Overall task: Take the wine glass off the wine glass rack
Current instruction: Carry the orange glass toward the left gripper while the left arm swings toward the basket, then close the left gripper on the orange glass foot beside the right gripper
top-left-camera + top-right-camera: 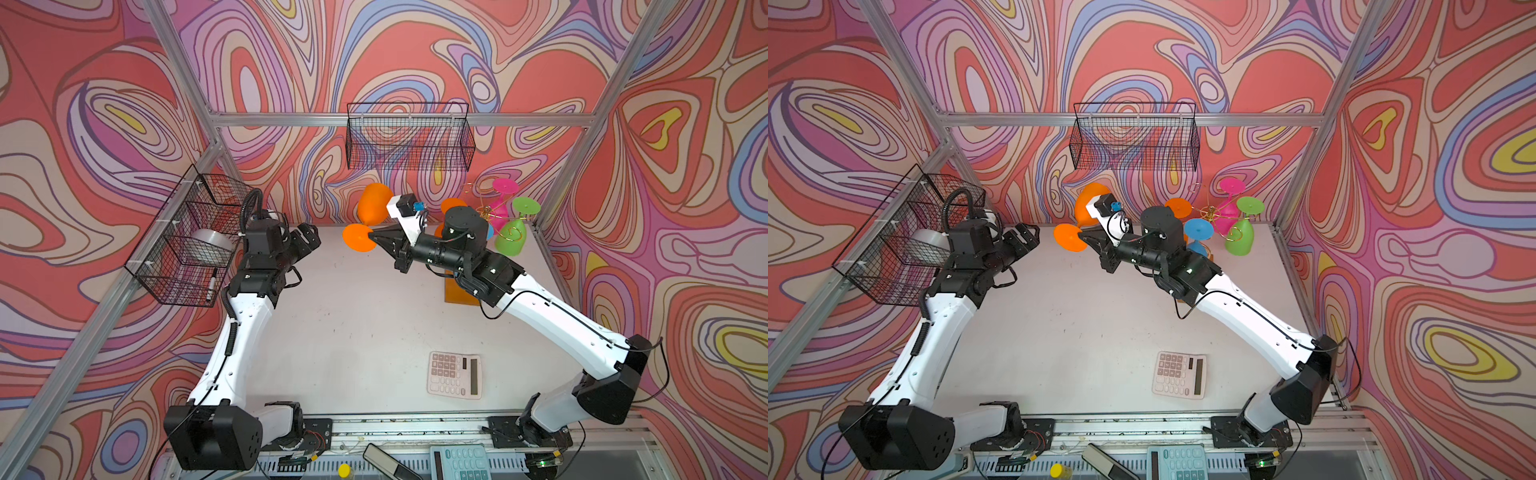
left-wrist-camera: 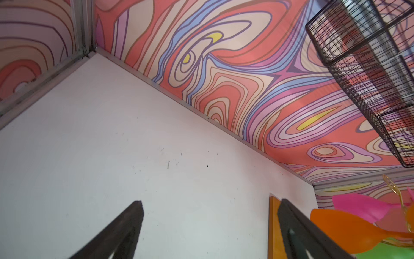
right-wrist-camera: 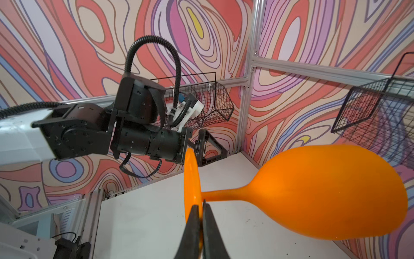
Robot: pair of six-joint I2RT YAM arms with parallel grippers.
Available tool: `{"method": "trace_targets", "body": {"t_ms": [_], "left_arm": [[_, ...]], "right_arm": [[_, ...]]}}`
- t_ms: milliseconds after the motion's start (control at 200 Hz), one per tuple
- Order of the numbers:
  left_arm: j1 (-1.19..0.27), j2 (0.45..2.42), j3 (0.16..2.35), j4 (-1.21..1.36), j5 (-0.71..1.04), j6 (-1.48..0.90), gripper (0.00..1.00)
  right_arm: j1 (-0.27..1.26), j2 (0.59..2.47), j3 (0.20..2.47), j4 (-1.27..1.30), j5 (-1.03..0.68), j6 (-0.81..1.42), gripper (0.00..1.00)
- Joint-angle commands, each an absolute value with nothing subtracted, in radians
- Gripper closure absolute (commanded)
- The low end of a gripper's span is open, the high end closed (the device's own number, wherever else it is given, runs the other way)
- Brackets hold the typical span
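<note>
Wine glass (image 3: 324, 190), orange, is held sideways in the air above the far middle of the table (image 1: 353, 324). Its bowl points toward the far wall, and it is clear of the wine glass rack (image 1: 484, 212), which stands just to its right near the far right corner with a pink glass (image 1: 505, 187) and a green glass (image 1: 513, 239) hanging upside down on it. The right hand (image 3: 200, 205) is pinched tight on the rim of the orange glass's round foot, while the left hand (image 2: 210, 201) is spread wide with nothing in it, at the far left beside the side basket (image 1: 183, 245).
</note>
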State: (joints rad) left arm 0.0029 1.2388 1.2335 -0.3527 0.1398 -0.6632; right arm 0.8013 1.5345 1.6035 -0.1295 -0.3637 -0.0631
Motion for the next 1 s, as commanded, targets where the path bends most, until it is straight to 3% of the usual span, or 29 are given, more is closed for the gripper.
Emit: {"method": "trace_targets", "body": {"t_ms": [0, 421, 997], "left_arm": [[0.028, 1.203, 1.235, -0.438, 0.204, -0.759, 0.05], [0.067, 1.278, 1.264, -0.617, 0.348, -0.886, 0.06], [0.067, 1.272, 1.208, -0.678, 0.494, -1.111, 0.27]], "right_arm": [[0.827, 1.564, 1.551, -0.055, -0.373, -0.140, 1.00], [0.904, 1.617, 1.203, 0.348, -0.259, -0.351, 1.00], [0.933, 1.734, 1.088, 0.613, -0.054, -0.617, 1.00]]}}
